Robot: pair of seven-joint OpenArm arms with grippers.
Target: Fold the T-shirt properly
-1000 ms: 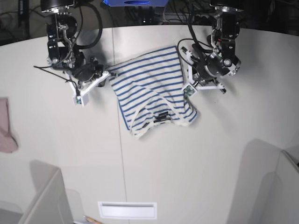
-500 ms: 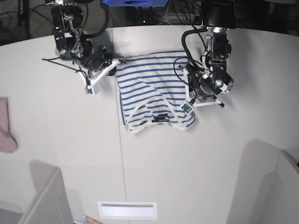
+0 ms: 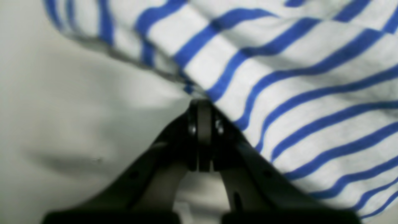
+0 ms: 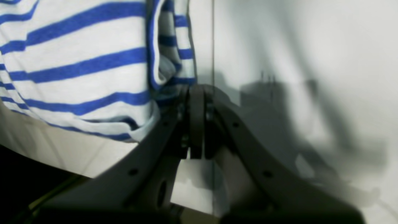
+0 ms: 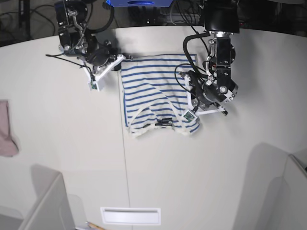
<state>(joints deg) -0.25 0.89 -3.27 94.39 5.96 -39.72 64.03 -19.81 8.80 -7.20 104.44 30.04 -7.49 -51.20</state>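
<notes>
Here both grippers, left gripper [image 3: 200, 104] and right gripper [image 4: 196, 90], apparently pinch T-shirt [image 5: 153, 88] edges.

A wide, pale grey worktop [image 5: 72, 143] fills the base view, its far edge curved, with a thin seam [image 5: 125, 172] running front to back. A shallow rectangular slot [image 5: 130, 216] sits near the front edge. Beyond the far edge lies darkness with tangled cables [image 5: 14, 19]. A pink cloth [image 5: 5, 132] lies at the left edge. Soft shadows fall on the front corners.
</notes>
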